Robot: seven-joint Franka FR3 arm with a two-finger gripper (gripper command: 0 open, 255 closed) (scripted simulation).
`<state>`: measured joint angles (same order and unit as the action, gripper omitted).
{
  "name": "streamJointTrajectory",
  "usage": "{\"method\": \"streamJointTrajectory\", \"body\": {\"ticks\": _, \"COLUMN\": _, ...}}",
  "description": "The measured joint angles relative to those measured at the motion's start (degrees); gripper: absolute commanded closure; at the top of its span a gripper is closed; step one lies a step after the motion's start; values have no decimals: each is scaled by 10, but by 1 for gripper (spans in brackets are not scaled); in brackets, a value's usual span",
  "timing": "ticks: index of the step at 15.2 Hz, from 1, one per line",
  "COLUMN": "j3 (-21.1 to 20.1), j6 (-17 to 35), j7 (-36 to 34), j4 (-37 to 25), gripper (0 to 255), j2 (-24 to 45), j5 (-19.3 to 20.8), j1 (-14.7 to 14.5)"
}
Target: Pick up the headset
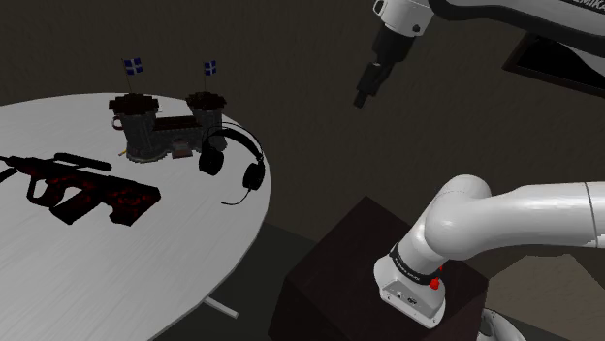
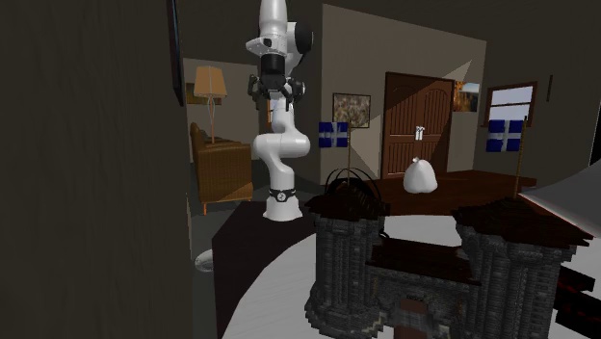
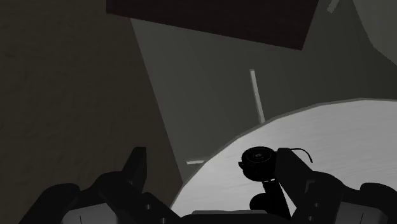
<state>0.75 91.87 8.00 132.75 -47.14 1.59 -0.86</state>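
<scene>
The black headset [image 1: 234, 155] lies on the round white table [image 1: 145, 262], close to the edge on the shoulder view's right, with its thin cable trailing away from the rim. My gripper [image 1: 362, 97] hangs high in the air, off the table on that same side and well above the headset. Its fingers are open with nothing between them. In the wrist view one round earcup [image 3: 258, 161] shows far below, just beside one fingertip [image 3: 287, 167], with the gripper [image 3: 213, 168] spread wide. The second exterior view shows the gripper [image 2: 275, 96] up high, fingers apart.
A dark toy castle [image 1: 160, 126] with two small blue flags stands just behind the headset. A black and red toy rifle [image 1: 82, 189] lies toward the shoulder view's left. The dark stand [image 1: 359, 262] sits beside the table, with floor between them.
</scene>
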Motion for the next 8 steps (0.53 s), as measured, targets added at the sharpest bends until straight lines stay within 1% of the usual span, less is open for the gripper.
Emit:
{"method": "streamJointTrajectory", "body": {"ticks": 1, "j3": 0, "j6": 0, "j7": 0, "j4": 0, "gripper": 0, "j2": 0, "j5": 0, "j1": 0}}
{"method": "streamJointTrajectory", "body": {"ticks": 3, "j3": -7, "j6": 13, "j7": -5, "j4": -7, "gripper": 0, "j2": 23, "j5": -5, "j1": -4}}
{"method": "streamJointTrajectory", "body": {"ticks": 8, "j3": -29, "j6": 62, "j7": -18, "j4": -32, "gripper": 0, "j2": 112, "j5": -19, "j1": -18}}
